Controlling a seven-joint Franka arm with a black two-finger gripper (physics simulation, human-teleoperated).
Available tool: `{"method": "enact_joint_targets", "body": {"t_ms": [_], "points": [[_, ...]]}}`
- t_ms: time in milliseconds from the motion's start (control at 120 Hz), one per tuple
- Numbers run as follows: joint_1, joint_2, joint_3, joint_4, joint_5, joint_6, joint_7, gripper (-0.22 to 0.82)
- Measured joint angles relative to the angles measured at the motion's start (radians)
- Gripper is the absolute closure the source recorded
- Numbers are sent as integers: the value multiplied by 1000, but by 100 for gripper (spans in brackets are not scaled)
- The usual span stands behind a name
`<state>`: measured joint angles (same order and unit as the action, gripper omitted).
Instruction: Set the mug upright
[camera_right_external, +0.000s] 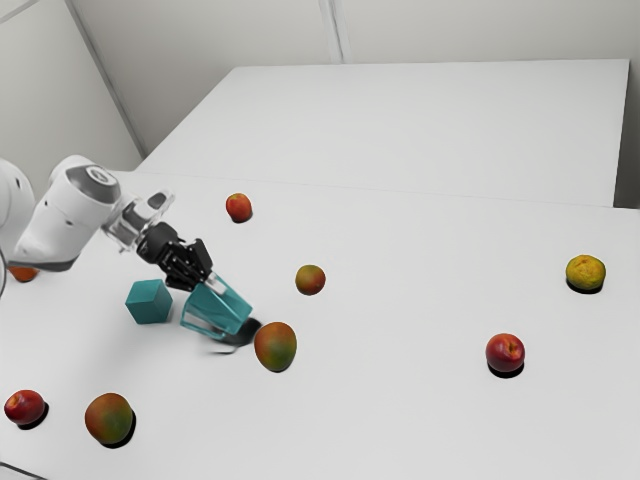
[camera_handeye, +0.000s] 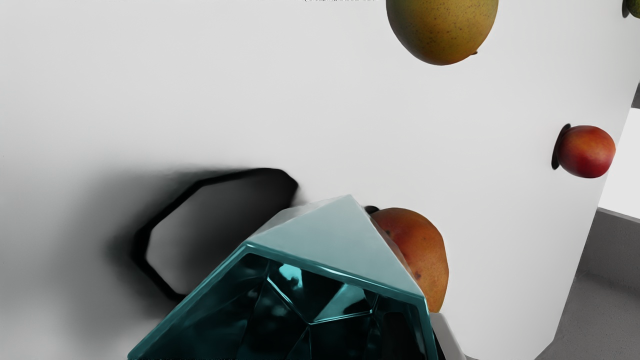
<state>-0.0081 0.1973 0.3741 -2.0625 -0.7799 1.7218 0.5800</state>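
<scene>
The gripper (camera_right_external: 212, 282) is closed on the teal mug (camera_right_external: 222, 308), though I cannot tell exactly where on the mug both fingers press. One finger (camera_handeye: 448, 336) shows in the wrist view, against the outside of the mug's wall. The mug hangs tilted just below the gripper, its open mouth turned toward the hand and its base pointing away and down. The wrist view looks into the faceted inside, and a dark shadow lies on the white table (camera_right_external: 420, 400) beneath, apart from the mug's body.

Just beside the gripper, back toward the arm's base, sits a teal cube (camera_right_external: 149, 303). Just past the mug, on the side away from the arm, is a large red-and-green mango (camera_right_external: 275, 345); a smaller mango (camera_right_external: 310, 279) lies near the gripper, also beyond it. Toward the exterior view's far side from the gripper is a red-orange fruit (camera_right_external: 238, 207). Well apart from the gripper, farther out along its reach, are a red apple (camera_right_external: 505, 351) and a yellow fruit (camera_right_external: 585, 272). Nearer the exterior camera than the gripper, and back toward the base, lie another mango (camera_right_external: 108, 418) and a small red fruit (camera_right_external: 24, 407).
</scene>
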Motion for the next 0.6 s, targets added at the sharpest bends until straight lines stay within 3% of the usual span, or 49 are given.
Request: {"method": "enact_joint_targets", "body": {"t_ms": [183,600], "points": [[-69,-55,12,1,165,105,-55,78],[-156,-79,14,1,519,348,-185,78]]}}
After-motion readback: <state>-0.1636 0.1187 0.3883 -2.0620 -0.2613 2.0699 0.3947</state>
